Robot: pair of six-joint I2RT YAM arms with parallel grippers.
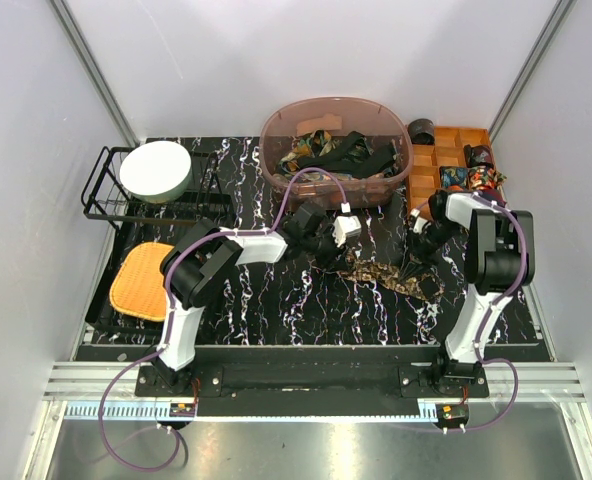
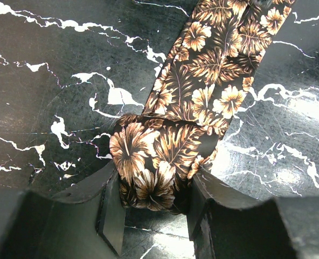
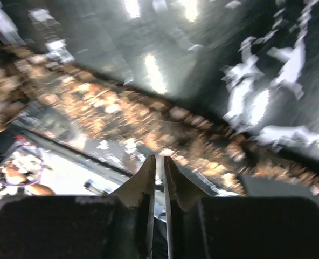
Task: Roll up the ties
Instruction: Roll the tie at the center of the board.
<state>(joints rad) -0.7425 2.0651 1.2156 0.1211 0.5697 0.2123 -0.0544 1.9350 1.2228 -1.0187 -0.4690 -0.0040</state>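
Clamped on folded end of floral tie with left gripper. Make turns tight, edges aligned on surface. Steady tail with right gripper, nearly together, seemingly empty.

A robot test cell in a lab: plain white panels on aluminium struts box in a marble-print tabletop. Two arms bolt to a metal rail behind the left pincer and right pincer. Beyond the pincers sit staged props: wire rack, plastic tub, wooden divided tray
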